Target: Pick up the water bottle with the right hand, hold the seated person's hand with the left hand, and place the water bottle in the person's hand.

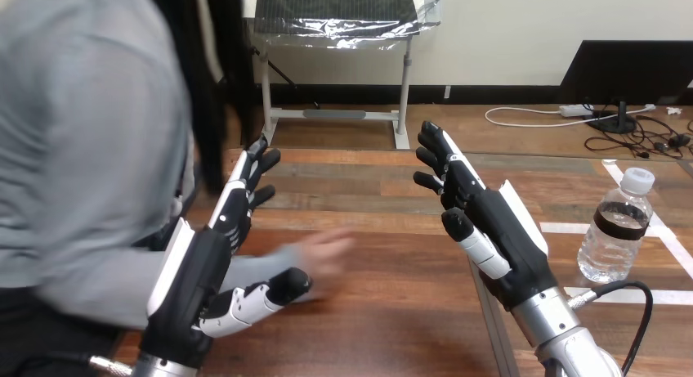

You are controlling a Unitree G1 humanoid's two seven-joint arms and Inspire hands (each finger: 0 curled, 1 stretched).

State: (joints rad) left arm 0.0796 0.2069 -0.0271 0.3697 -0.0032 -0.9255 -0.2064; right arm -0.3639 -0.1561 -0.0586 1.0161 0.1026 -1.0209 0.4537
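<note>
A clear plastic water bottle (617, 226) with a white cap and a dark label band stands upright at the far right. It rests on wood marked with white tape lines, close to the view's right edge. The robot's right hand (498, 230) is raised just left of it and apart from it, its fingers (441, 160) straight and spread, pointing far and holding nothing. Open brown wooden counter (384, 311) lies between the two robot hands. At the near left, the robot's left hand (196, 279) has straight fingers and its thumb stretched out to the right. The person's hand (323, 250) reaches in from the left and lies blurred over the counter, just beyond that thumb. Whether they touch I cannot tell.
</note>
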